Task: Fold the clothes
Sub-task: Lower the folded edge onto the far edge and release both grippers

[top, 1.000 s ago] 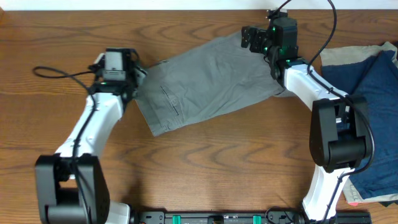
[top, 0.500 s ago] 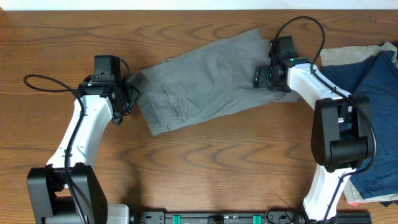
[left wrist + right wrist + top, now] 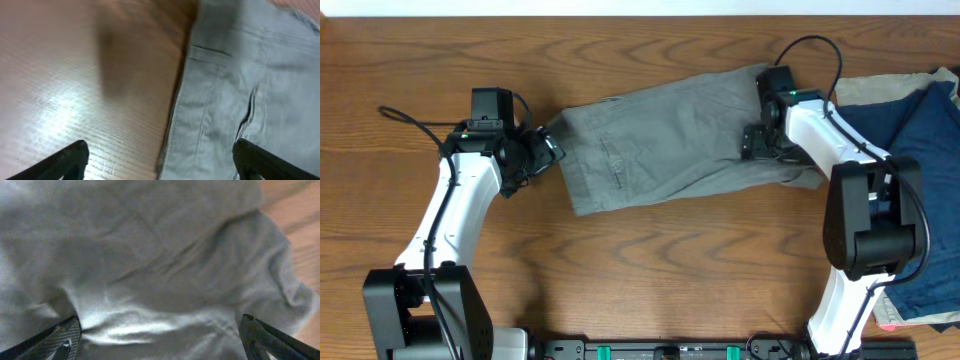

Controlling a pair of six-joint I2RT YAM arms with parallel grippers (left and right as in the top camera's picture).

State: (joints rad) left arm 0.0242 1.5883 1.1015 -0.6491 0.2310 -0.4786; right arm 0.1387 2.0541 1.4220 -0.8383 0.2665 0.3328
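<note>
Grey cotton: one pair of shorts (image 3: 660, 140), wrinkled, flat on the wooden desk (image 3: 650, 270), toward its far edge and roughly centred between the two arms. Long axis aslant, from the nearer left end up to the farther right end, with one loose lobe of cloth trailing off at the right, nearer side. Not yet folded, to judge by the single spread layer.

Left fingers (image 3: 70, 159): spread wide, pinching nothing, poised at the shorts' left end, right on the border of cloth and bare wood. Seams and a pocket slit just ahead in the wrist view.

Right fingers (image 3: 265, 337): likewise spread wide and empty, pressed down on and dragging the rumpled right end, with cloth all across the wrist view beneath.

For the coming move: one arm at each end of the long axis, neither clearly nearer, the shorts stretched out between. Probably a pinch at both ends next, then a fold across that axis — a judgement only, nothing more.

Counted: one pair of shorts, two arms, two sets of fingers. Off to the right, outside the task — one navy garment (image 3: 920, 130) lying over one beige cloth (image 3: 870, 88), beside the right arm.
</note>
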